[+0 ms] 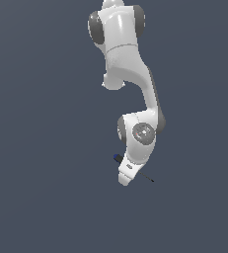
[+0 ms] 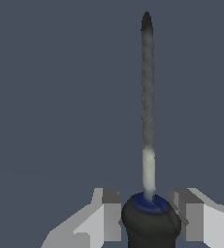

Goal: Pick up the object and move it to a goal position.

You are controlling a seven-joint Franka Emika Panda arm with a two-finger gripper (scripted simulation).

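You can see in the wrist view that the gripper [image 2: 150,220] has its two fingers [image 2: 108,215] placed on both sides of the black handle of the screwdriver [image 2: 148,121], one on each side, and they look to be touching it or very nearly so; I judge the pincer is narrowed around the handle, but whether it presses firmly you cannot tell from these pictures. The handle is taken there because it is the thickest part, rounded and matte black, and so it gives the flat grey pads more surface than the shaft would. The shaft is slender and dark, paler near the handle, and it goes straight away from the fingers to a thin dark tip. A blue ring sits where shaft and handle meet. In the exterior view the screwdriver [image 1: 146,176] lies under the white, smooth wrist of the arm, with the blue end [image 1: 117,157] showing toward the exterior view's left and the tip toward the right. The ground is plain dark grey [image 1: 36,197], and no goal mark is visible.
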